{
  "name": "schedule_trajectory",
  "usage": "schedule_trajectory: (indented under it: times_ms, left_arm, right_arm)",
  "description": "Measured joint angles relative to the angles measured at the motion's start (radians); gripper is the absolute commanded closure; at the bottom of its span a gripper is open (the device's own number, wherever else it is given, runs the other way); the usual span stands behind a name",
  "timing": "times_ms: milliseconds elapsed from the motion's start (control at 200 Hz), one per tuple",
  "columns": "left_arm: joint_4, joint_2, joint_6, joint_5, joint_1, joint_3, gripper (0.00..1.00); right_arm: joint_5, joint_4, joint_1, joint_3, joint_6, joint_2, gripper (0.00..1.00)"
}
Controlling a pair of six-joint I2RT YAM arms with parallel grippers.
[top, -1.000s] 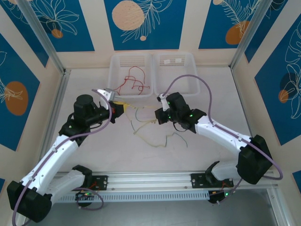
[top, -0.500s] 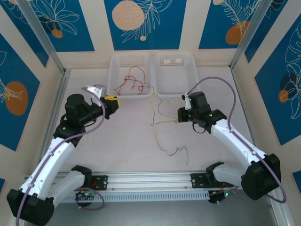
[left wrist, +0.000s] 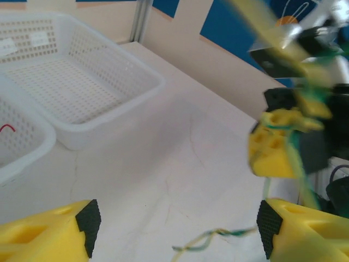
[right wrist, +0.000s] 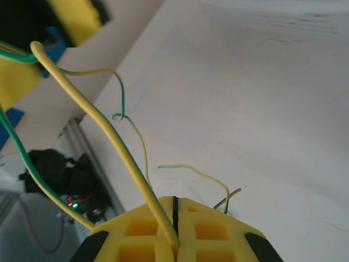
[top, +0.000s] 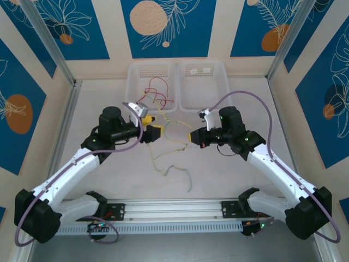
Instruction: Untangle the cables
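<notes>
Pale yellow-green cables lie kinked mid-table, between the two grippers. One strand loops up to my right gripper, which is shut on it; in the right wrist view that cable runs out of the closed gripper toward the upper left. My left gripper faces it and is open. In the left wrist view a twisted strand lies on the table under the gap of the open gripper. Red cables sit in the left basket.
Two white perforated baskets stand side by side at the back; the right basket has small white labels on its back wall. Metal frame posts and walls bound the table. A rail with both arm bases runs along the near edge.
My left gripper went from shut to open and swung back toward the table's middle. The right gripper moved left with its strand, and the loose cables shifted left and nearer.
</notes>
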Motion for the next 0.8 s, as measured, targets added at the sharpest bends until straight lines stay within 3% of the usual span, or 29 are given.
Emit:
schedule_trajectory:
  times_ms: [70, 110, 250, 545, 800]
  left_arm:
    - [0.010, 0.003, 0.001, -0.015, 0.000, -0.003, 0.88]
    - [0.019, 0.002, 0.001, -0.019, 0.000, -0.004, 1.00]
    - [0.020, -0.003, 0.018, -0.040, -0.004, -0.004, 1.00]
    - [-0.120, -0.102, 0.102, -0.205, -0.008, 0.003, 1.00]
    - [-0.208, -0.093, 0.151, -0.240, -0.003, 0.058, 1.00]
  right_arm:
    - [-0.044, 0.010, 0.009, 0.000, 0.000, -0.010, 1.00]
    - [-0.058, 0.016, 0.010, 0.000, 0.001, -0.014, 1.00]
    - [-0.025, 0.021, 0.008, 0.002, 0.002, -0.025, 1.00]
    - [0.290, -0.127, -0.086, 0.078, 0.004, 0.008, 1.00]
    - [0.311, -0.157, -0.089, 0.100, -0.016, 0.018, 0.98]
